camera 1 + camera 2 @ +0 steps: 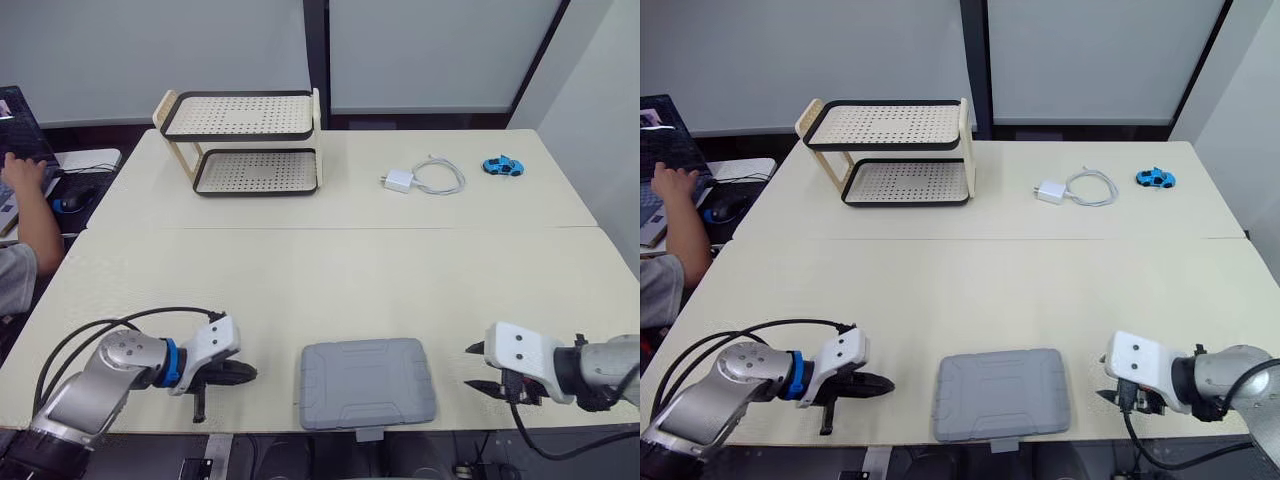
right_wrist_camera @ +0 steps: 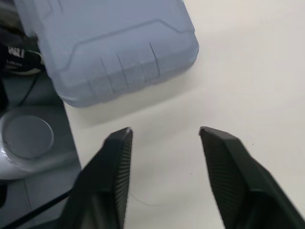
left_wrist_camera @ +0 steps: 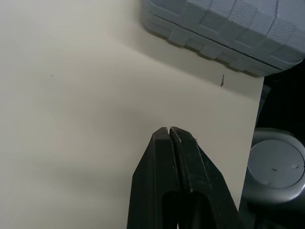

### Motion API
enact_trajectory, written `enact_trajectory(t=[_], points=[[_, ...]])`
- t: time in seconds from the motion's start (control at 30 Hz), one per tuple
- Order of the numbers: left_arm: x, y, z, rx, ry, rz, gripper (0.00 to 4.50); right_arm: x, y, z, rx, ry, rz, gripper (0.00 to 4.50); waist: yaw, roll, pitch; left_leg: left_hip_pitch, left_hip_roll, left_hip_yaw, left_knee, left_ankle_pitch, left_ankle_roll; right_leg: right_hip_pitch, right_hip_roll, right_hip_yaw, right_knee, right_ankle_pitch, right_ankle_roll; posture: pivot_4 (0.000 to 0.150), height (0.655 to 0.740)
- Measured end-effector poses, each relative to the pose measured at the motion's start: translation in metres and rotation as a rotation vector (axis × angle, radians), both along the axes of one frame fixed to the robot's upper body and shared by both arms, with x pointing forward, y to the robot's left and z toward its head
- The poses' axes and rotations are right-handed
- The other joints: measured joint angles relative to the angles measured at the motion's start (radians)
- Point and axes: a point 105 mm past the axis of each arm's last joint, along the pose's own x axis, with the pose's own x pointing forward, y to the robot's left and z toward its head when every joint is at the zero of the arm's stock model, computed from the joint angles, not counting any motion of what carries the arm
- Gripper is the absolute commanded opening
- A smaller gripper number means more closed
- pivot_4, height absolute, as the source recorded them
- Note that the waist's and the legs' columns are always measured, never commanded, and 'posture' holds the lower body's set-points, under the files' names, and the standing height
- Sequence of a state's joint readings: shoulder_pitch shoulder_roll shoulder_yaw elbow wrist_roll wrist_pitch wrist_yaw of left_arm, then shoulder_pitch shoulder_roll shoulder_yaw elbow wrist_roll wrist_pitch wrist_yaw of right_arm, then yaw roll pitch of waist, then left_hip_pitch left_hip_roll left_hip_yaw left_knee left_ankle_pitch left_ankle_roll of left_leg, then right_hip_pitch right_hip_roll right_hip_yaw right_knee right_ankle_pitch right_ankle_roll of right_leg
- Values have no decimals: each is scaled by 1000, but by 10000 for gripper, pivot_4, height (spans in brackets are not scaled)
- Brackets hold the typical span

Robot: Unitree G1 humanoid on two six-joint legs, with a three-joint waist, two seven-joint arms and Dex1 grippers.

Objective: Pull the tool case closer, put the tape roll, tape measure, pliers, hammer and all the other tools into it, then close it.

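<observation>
The grey tool case (image 1: 367, 383) lies with its lid down at the table's front edge, its latch hanging just over the edge. My left gripper (image 1: 250, 373) moves just above the table a little left of the case, pointing toward it, fingers pressed together and empty; the left wrist view shows the case's side (image 3: 224, 28) beyond my left gripper (image 3: 169, 130). My right gripper (image 1: 470, 367) sits just right of the case, open and empty. In the right wrist view the case's corner (image 2: 114, 43) lies ahead of my right gripper (image 2: 164, 131), apart from it.
A two-tier perforated rack (image 1: 245, 140) stands at the back left. A white charger with its cable (image 1: 425, 178) and a blue toy car (image 1: 503, 166) lie at the back right. A person (image 1: 25, 220) sits beyond the table's left side.
</observation>
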State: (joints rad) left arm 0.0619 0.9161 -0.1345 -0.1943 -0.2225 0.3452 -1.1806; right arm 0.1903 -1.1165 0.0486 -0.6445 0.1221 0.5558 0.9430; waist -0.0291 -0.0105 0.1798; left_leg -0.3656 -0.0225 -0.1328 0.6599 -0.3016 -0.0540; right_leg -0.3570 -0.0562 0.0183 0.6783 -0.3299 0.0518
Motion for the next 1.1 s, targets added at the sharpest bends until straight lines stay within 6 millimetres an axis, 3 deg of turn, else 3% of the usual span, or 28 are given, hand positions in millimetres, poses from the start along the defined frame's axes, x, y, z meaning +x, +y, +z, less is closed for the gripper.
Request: enact_trajectory(t=[0.1,0.13,0.53,0.73,1.1], points=[[-2,-9,-7,-12,-25,-7,0,7,3,-13,-37,-5,24,881,0,0,0,0,0,0,0,0,0,0,0,-1,0,0,0,1500,7400],[-1,-12,-8,-19,-40,-6,0,10,5,-16,-42,-12,36,360,0,0,0,0,0,-1,0,0,0,0,0,-1,0,0,0,1500,7400],[14,-51,-20,-75,-112,-38,0,14,23,-35,-25,9,77,360,1,0,0,0,0,-1,1,0,0,0,0,-1,1,0,0,1500,7400],[21,-58,-20,-79,-111,-39,0,17,34,-30,13,-5,74,360,3,0,0,0,-1,-1,1,0,0,1,0,-1,1,0,0,1500,7400],[24,-60,-21,-80,-117,-47,0,16,33,-30,9,22,49,360,4,0,0,0,-1,-2,2,0,0,1,0,-1,1,0,0,1500,7400]])
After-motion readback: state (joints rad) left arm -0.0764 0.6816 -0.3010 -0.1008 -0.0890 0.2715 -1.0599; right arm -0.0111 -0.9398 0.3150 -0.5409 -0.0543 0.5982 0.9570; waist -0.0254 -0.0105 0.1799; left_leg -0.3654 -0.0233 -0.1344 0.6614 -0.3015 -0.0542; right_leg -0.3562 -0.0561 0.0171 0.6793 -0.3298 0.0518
